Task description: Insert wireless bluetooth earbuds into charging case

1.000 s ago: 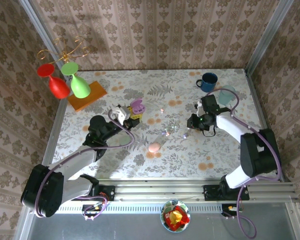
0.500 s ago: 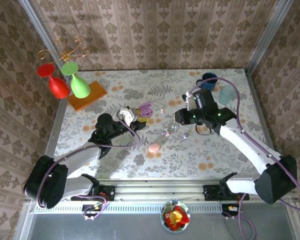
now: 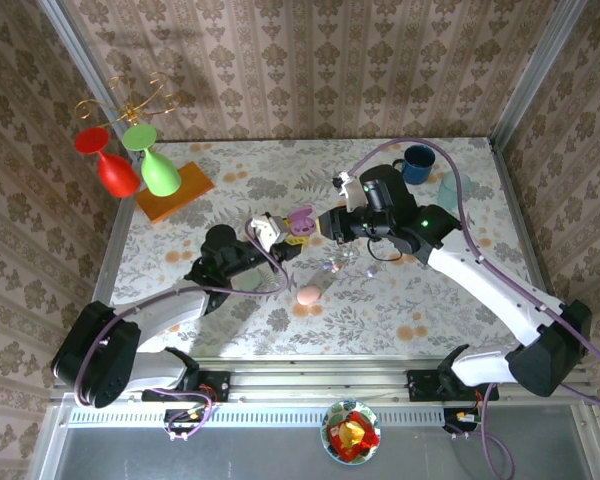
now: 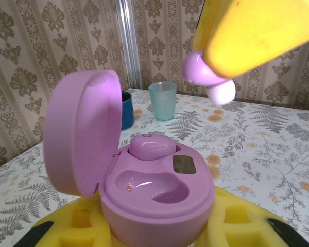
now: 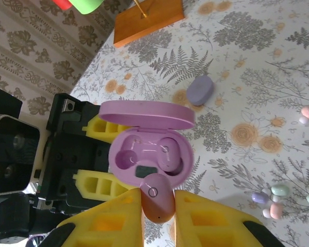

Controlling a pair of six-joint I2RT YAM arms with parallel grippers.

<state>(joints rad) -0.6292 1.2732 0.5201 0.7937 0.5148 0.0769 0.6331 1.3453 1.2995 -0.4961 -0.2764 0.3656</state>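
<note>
At the left, the left gripper [image 3: 286, 236] is clamped on the base of the lilac charging case [image 4: 159, 211] and holds it up off the table [image 5: 237, 62], its lid [image 4: 80, 131] swung open toward the back. In the left wrist view one seated bud [image 4: 152, 146] appears to fill the far socket, while the empty well [image 4: 154, 186] nearer the camera is bare. Just right of the case, the right gripper [image 3: 327, 224] pinches a lilac earbud [image 5: 155, 194] between its yellow pads, poised close above the case's rim but apart from it. The step in hand looks like delivery of the second bud. The next move probably calls for aligning the bud over the bare well, turning it to match the socket, lowering it until it seats, then letting go. Further right, loose earbuds [image 5: 275, 200] lie clustered on the table.
</note>
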